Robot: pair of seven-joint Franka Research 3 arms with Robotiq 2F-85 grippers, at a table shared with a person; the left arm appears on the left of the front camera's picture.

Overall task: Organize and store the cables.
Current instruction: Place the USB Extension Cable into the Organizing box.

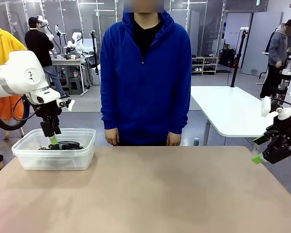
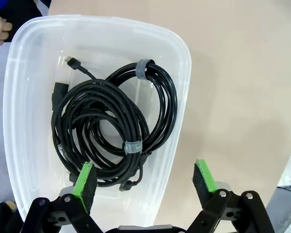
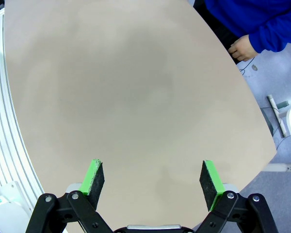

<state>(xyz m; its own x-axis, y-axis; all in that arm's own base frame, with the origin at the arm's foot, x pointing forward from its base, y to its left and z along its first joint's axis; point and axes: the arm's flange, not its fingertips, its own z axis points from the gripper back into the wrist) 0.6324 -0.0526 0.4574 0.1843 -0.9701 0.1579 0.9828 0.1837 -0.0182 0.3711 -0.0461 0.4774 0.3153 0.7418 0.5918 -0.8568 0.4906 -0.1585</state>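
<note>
1. Beige counter [image 1: 150, 194]: bare across its middle; a person in a blue hooded top stands at the far side.
2. Clear plastic storage tub [image 1: 26, 158] at the counter's left end: holds the coiled black cables [image 2: 111, 126], strapped with grey ties.
3. Left end effector [image 2: 143, 182]: spread, empty, straddling the tub's rim. Advice: lift straight up so neither pad snags a loop.
4. Right end effector [image 3: 152, 179]: spread, empty, above bare counter.

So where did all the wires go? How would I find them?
Look along the tan table to the robot's left side, where a clear plastic tub sits under the left end effector. The black cables lie coiled inside it, bundled with grey straps, the only dark thing in the tub.
</note>
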